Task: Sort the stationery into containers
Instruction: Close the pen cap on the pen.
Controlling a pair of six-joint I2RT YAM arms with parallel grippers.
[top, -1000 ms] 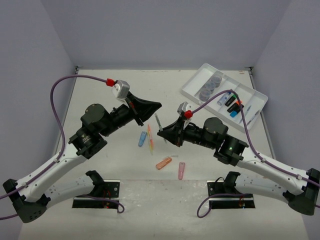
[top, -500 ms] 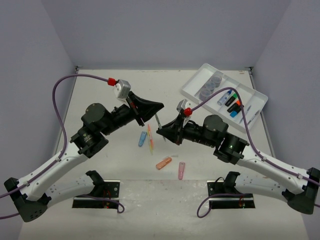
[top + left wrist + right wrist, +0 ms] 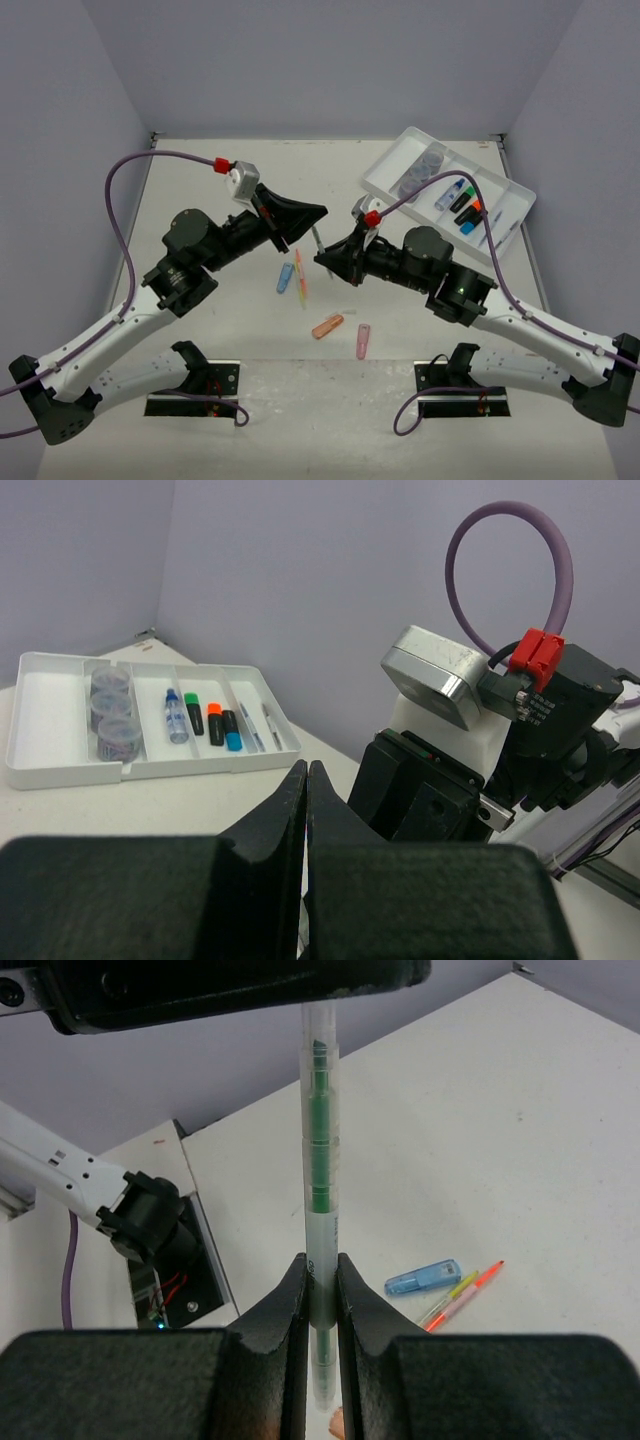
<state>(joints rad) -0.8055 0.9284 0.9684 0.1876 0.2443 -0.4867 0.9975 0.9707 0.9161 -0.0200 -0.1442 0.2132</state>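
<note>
Currently a thin green pen (image 3: 320,1160) is gripped in the right claw (image 3: 320,1272) beside the shut left claw (image 3: 306,775), and carriage to the far-right tray (image 3: 373,186) is judged next.

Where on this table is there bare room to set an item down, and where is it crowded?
Bare: the table's far-left corner beside the left gripper; the near strip between the arm bases; the tray's end compartment beside the pots. Crowded: the centre by the right gripper, with capsules and pens.
</note>
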